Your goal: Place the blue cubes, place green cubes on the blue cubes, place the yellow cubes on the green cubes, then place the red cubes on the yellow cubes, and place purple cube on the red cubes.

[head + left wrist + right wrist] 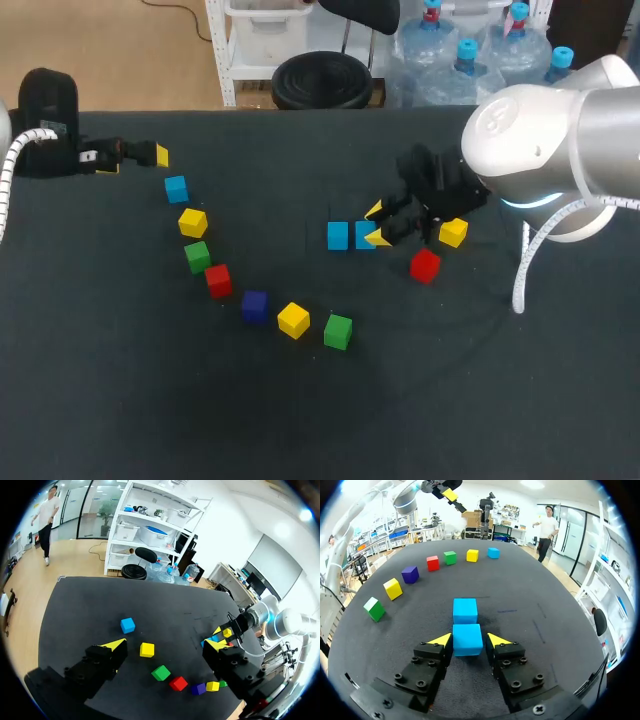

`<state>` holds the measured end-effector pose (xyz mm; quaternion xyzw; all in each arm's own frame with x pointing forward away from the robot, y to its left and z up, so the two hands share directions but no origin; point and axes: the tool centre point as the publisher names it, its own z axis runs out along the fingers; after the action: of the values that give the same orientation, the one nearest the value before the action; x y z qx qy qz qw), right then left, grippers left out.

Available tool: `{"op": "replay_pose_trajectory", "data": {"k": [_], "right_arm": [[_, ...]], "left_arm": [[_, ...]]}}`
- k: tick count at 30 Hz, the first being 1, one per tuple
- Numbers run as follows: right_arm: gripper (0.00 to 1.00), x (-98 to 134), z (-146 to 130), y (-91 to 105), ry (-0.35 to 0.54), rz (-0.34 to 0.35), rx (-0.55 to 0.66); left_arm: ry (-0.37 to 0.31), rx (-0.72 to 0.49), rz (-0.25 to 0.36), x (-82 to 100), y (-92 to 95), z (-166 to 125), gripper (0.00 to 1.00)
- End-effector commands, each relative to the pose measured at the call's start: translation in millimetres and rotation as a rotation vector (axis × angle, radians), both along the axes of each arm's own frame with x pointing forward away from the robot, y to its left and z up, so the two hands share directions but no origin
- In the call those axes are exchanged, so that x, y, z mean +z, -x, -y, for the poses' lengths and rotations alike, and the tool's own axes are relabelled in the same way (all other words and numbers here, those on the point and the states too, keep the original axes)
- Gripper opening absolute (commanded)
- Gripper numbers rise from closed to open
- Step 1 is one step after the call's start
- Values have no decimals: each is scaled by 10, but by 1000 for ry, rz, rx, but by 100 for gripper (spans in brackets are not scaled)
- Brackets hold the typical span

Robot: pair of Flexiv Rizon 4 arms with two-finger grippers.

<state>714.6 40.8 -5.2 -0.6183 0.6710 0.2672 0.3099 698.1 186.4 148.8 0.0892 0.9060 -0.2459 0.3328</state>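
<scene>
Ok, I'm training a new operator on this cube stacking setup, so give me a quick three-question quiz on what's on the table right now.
1. True or false: the left claw holds a cube.
2. How many yellow cubes lie on the table?
3. Which colour shows up only once? A red, B purple, C green.
Key: 1 false, it is open and empty. 2 three. 3 B, the purple cube.
</scene>
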Motion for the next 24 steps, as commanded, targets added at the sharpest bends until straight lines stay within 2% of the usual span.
{"op": "replay_pose_trajectory", "data": {"k": [1, 4, 7, 8, 11, 16, 19, 20, 22, 23, 24], "right_arm": [[45, 83, 52, 0, -7, 6, -14], [50, 188, 119, 12, -15, 2, -34], [71, 290, 193, 77, -20, -2, -47], [75, 313, 215, 101, -21, -4, -49], [79, 361, 290, 184, -18, -10, -62], [80, 400, 399, 256, -12, -14, -84], [71, 356, 406, 234, -4, -5, -86], [45, 337, 398, 217, -3, -2, -85], [22, 300, 380, 180, -3, 0, -84], [18, 287, 373, 167, -3, 2, -83], [6, 279, 366, 157, -4, 3, -81]], "left_arm": [[-6, 3, -6, 11, -10, 12, 100], [-6, 3, -6, 11, -10, 12, 100], [-6, 3, -6, 11, -10, 12, 100], [-6, 3, -6, 11, -10, 12, 100], [-6, 3, -6, 11, -10, 12, 100], [-6, 3, -6, 11, -10, 12, 100], [-6, 3, -6, 11, -10, 12, 100], [-6, 3, -6, 11, -10, 12, 100], [-6, 3, -6, 11, -10, 12, 100], [-6, 3, -6, 11, -10, 12, 100], [-6, 3, -6, 11, -10, 12, 100]]}}
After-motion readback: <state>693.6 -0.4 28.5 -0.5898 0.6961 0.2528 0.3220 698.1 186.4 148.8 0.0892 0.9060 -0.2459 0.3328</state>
